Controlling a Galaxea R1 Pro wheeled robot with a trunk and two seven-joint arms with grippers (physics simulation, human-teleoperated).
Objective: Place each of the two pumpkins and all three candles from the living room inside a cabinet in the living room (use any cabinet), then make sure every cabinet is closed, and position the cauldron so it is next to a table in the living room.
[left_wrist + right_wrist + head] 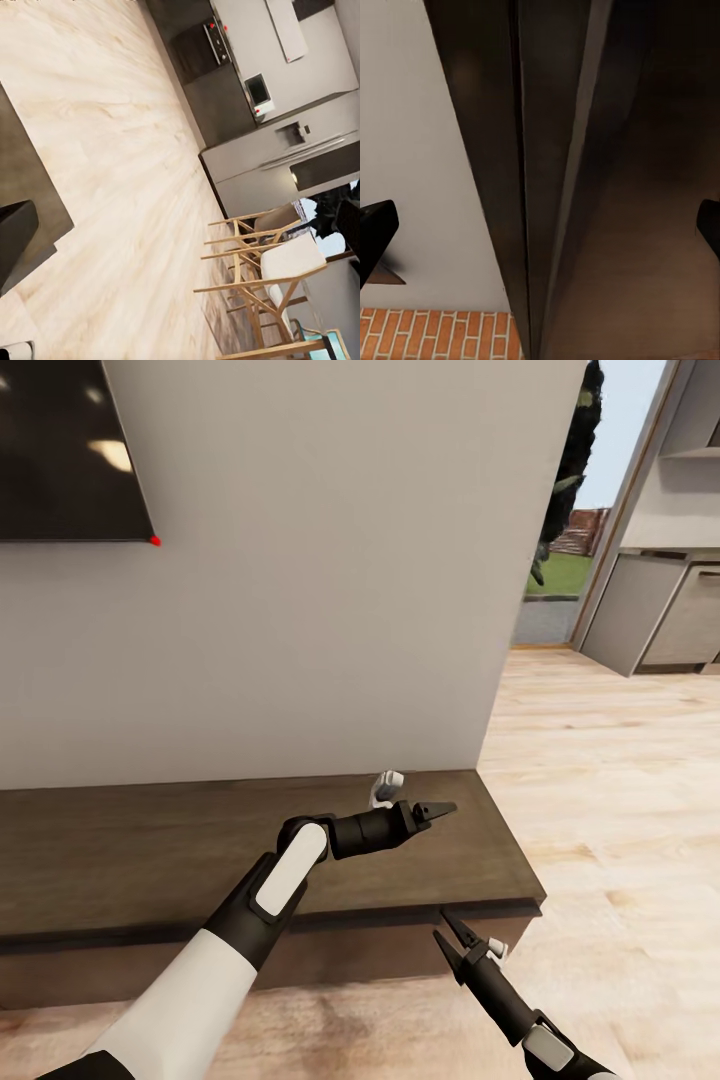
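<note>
Here, the dark-brown wooden cabinet [180,840] runs along the grey wall, below the black TV [60,450]. Above the cabinet's matte, grainy top hovers the left gripper [440,810], its fingers spread open. Just off the cabinet's right front corner, the right gripper [447,938] is spread, empty. The drawer fronts look stiff, heavy and handleless; grip under the top edge.

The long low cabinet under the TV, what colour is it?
Dark brown wood, the long low cabinet shows best in the head view.
</note>
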